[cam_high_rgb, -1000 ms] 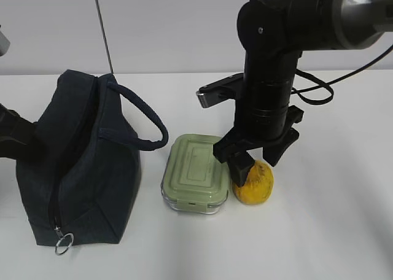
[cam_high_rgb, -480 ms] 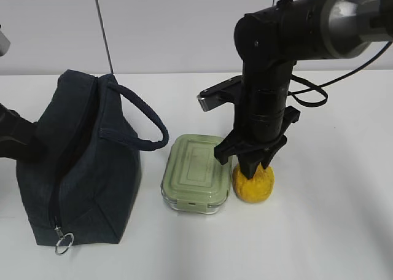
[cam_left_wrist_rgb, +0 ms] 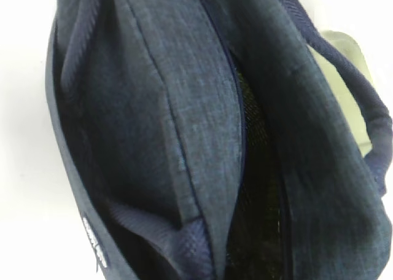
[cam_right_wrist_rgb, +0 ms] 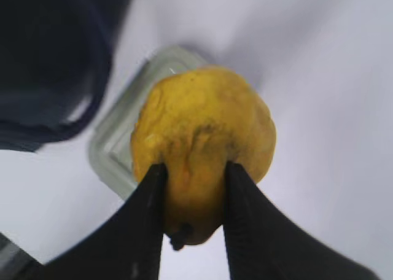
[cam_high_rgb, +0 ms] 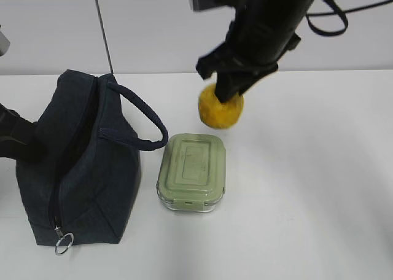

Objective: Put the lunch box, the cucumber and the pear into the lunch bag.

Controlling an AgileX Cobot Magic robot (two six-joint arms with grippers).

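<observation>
My right gripper (cam_high_rgb: 226,93) is shut on the yellow-orange pear (cam_high_rgb: 221,107) and holds it in the air behind the lunch box (cam_high_rgb: 191,171). In the right wrist view both black fingers (cam_right_wrist_rgb: 150,200) clamp the pear (cam_right_wrist_rgb: 206,126) above the sage-green lid (cam_right_wrist_rgb: 113,151). The navy lunch bag (cam_high_rgb: 80,163) stands at the left with its top unzipped. The left wrist view looks down into its dark opening (cam_left_wrist_rgb: 258,200). My left arm (cam_high_rgb: 15,139) rests against the bag's left side, and its fingers are hidden. The cucumber is out of view.
The bag's loop handle (cam_high_rgb: 144,117) arches toward the lunch box. A metal zipper ring (cam_high_rgb: 63,243) hangs at the bag's front bottom corner. The white table (cam_high_rgb: 319,200) extends to the right of the box.
My right gripper closed on the pear, lifted it off the table and carried it up and leftward, behind the lunch box. The lunch box shifted slightly. The bag and left arm stayed still.
</observation>
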